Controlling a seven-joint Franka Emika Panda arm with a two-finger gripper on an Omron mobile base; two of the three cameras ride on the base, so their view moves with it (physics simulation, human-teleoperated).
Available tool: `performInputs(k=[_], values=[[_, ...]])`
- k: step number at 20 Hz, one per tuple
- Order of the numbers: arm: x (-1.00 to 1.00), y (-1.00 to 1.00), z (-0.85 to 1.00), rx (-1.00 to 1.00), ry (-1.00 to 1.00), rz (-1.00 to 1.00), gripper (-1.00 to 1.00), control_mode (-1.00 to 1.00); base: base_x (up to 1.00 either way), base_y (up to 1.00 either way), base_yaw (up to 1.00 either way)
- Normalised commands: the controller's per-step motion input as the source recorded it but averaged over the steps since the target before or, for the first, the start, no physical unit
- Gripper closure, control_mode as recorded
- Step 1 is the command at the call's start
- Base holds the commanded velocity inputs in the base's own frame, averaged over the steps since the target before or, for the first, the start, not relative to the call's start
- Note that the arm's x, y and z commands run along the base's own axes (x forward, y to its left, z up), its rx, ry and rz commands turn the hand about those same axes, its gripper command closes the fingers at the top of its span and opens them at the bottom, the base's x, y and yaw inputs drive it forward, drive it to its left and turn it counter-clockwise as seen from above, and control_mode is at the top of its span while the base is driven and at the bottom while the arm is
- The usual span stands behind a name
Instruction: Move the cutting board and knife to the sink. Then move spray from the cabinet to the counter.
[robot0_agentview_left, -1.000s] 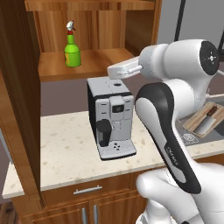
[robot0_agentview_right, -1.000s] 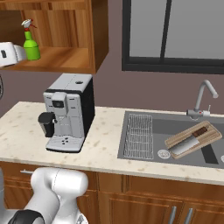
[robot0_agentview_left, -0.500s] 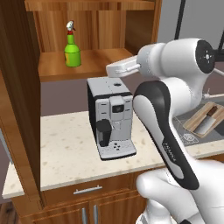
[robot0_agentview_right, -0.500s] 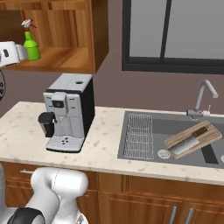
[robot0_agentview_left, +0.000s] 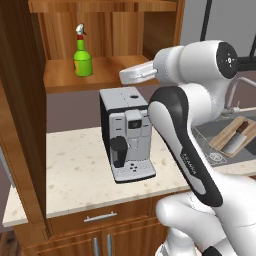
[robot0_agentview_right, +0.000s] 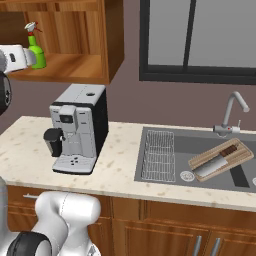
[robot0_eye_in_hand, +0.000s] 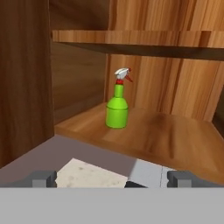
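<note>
The green spray (robot0_eye_in_hand: 117, 109) stands upright on the lower shelf of the open cabinet (robot0_agentview_left: 105, 75), ahead of my gripper (robot0_eye_in_hand: 112, 179). The two fingertips (robot0_eye_in_hand: 43, 178) sit wide apart with nothing between them, so the gripper is open. From the base, my hand (robot0_agentview_left: 132, 75) hovers above the coffee machine, right of the spray (robot0_agentview_left: 82, 57) and level with the shelf. The cutting board (robot0_agentview_right: 242, 155) lies tilted in the sink (robot0_agentview_right: 165, 135) with the knife (robot0_agentview_right: 215, 162) resting on it. The beige counter (robot0_agentview_right: 120, 165) runs beneath.
A silver and black coffee machine (robot0_agentview_left: 127, 132) stands on the counter directly under my hand. The open cabinet door (robot0_agentview_left: 22, 125) juts out at the left. A wire rack (robot0_agentview_right: 159, 155) fills the sink's left basin, and the faucet (robot0_agentview_right: 232, 112) rises behind it.
My hand has edged slightly upward and nearer the cabinet shelf. The spray, board and knife have not moved.
</note>
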Motion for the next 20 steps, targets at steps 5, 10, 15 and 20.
performInputs(k=[5,10,15,20], values=[[0.46,0.0,0.04,0.0,0.0,0.0,-1.0,-1.0,0.0,0.0,0.0],[0.54,0.0,0.06,0.0,0.0,0.0,-1.0,-1.0,0.0,0.0,0.0],[0.48,0.08,0.1,0.0,0.0,0.0,-1.0,-1.0,0.0,0.0,0.0],[0.38,0.24,0.08,0.0,0.0,0.0,-1.0,-1.0,0.0,0.0,0.0]])
